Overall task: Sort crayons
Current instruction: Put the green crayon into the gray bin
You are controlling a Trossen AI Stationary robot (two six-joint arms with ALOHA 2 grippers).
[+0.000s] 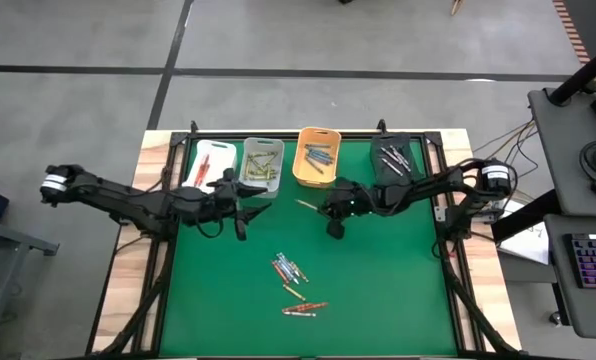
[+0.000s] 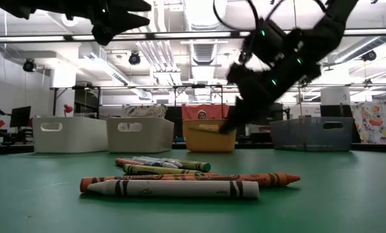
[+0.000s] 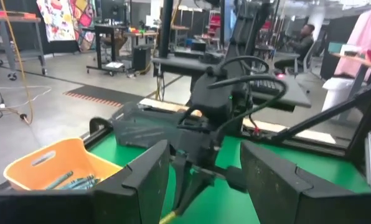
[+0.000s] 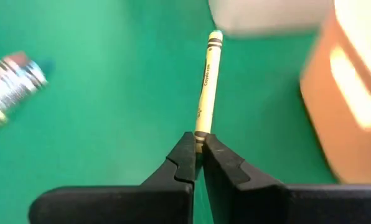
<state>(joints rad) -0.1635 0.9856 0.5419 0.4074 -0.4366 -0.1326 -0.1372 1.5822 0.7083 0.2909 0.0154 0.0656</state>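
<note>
My right gripper (image 4: 198, 149) is shut on a yellow crayon (image 4: 207, 81), which also shows in the high view (image 1: 306, 205) just in front of the orange bin (image 1: 316, 157). The low view has this gripper (image 2: 228, 126) above the table. My left gripper (image 1: 246, 213) stands open and holds nothing, high over the mat near the grey bin (image 1: 261, 165); its fingers (image 3: 148, 180) frame the right arm. Several loose crayons (image 1: 290, 268) lie flat on the green mat toward the near edge. My right gripper pinches the yellow crayon by one end (image 4: 201, 132) between its two fingertips. The fingers slant down from the table's right side and lie along the crayon. The rest sticks straight out ahead of them, its far tip (image 4: 215, 37) free. The crayon is lifted clear of the mat.
The white bin (image 1: 210, 160), the grey bin, the orange bin and the black bin (image 1: 393, 158) stand in a row along the far edge, each with crayons inside. More crayons (image 1: 303, 308) lie near the front. Bare green mat (image 1: 398, 280) lies to the right.
</note>
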